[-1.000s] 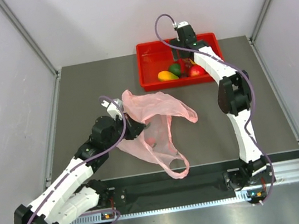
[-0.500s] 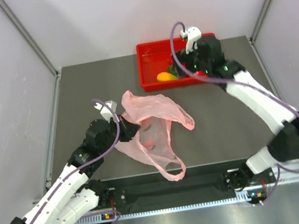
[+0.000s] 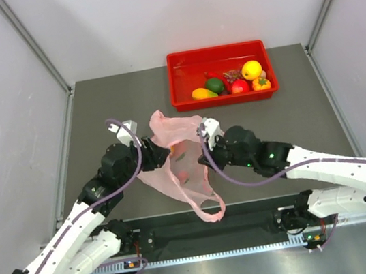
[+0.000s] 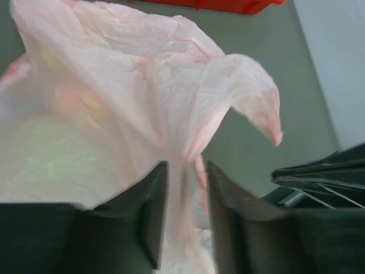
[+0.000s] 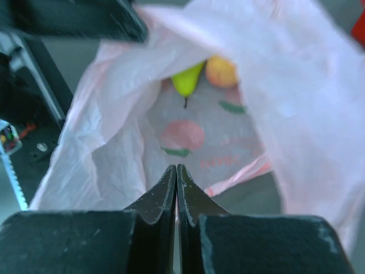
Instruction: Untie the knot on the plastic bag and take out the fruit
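Observation:
The pale-pink plastic bag [image 3: 174, 173] lies crumpled mid-table with its mouth gaping, and one handle loop [image 3: 209, 209] trails toward the near edge. The knot is out of view. Inside the bag, the right wrist view shows fruit: a green pear [image 5: 187, 80] and a peach-coloured one [image 5: 221, 71]. My left gripper [image 3: 160, 152] is at the bag's left rim. Its jaws stand slightly apart [image 4: 187, 166] with a strip of the bag's film [image 4: 182, 114] running between them. My right gripper [image 3: 204, 160] is at the bag's right side, shut [image 5: 176, 167], pointing into the mouth with nothing seen between its fingers.
A red tray [image 3: 181, 100] stands at the back of the table with several fruits in it, among them a round yellow one [image 3: 251, 69]. Metal rails border the grey table on both sides. The arms' mounting bar [image 3: 217, 228] runs along the near edge.
The right arm has swung from the red tray down to the bag's right side. The left arm has shifted slightly left, still at the bag's rim, and the bag has moved with it.

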You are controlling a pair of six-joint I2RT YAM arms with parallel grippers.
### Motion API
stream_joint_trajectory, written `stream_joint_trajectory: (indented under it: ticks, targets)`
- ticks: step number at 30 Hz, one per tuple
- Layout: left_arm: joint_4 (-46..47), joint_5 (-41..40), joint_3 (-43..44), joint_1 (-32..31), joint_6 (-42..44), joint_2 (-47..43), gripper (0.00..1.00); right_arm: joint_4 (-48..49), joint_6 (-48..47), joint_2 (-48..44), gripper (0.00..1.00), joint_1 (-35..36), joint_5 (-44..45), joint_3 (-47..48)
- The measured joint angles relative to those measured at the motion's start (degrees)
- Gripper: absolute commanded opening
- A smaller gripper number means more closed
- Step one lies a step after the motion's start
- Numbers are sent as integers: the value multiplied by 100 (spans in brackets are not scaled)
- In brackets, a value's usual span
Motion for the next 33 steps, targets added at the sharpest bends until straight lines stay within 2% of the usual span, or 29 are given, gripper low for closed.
stream_joint_trajectory:
  ticks: [1,2,4,5,7,8,10,11,13,16,19,22,28,30,32,33]
  targets:
    - [-17,-48,35,0,-15,0,65,116,70,136,0,46,59,-129]
    - [-59,-122,83,0,-42,0,83,203,136,297,0,83,127,-210]
    - [-181,-243,190,0,-55,-17,98,424,212,660,0,151,205,-269]
    - [-269,-341,251,0,-70,-52,99,573,262,874,2,205,219,-269]
    - [-398,-588,398,0,-92,-146,99,868,348,1276,8,319,271,-264]
    - [-479,-752,474,0,-87,-210,99,1008,391,1471,15,369,310,-264]
    - [-667,-1126,625,0,-105,-328,99,1209,466,1777,18,431,413,-262]
    - [-785,-1316,710,0,-120,-339,99,1287,496,1915,26,446,476,-262]
    - [-1062,-1683,905,0,-184,-262,99,1394,564,2133,31,446,610,-240]
    - [-1325,-1950,1029,7,-273,118,99,1475,625,2385,45,446,717,-98]
    - [-1462,-2017,999,61,-321,772,99,1637,634,2485,52,446,789,24]
    - [-1478,-1751,846,350,-321,1436,99,1705,634,2542,59,446,828,153]
    - [-1419,-1390,737,697,-284,2170,99,1733,629,2618,65,446,949,326]
    - [-1314,-1309,710,721,-249,2326,91,1731,627,2673,66,446,960,376]
    - [-1137,-1263,669,748,-192,2535,78,1740,623,2730,66,446,953,413]
    - [-1071,-1244,643,761,-162,2614,60,1744,623,2747,67,446,955,420]
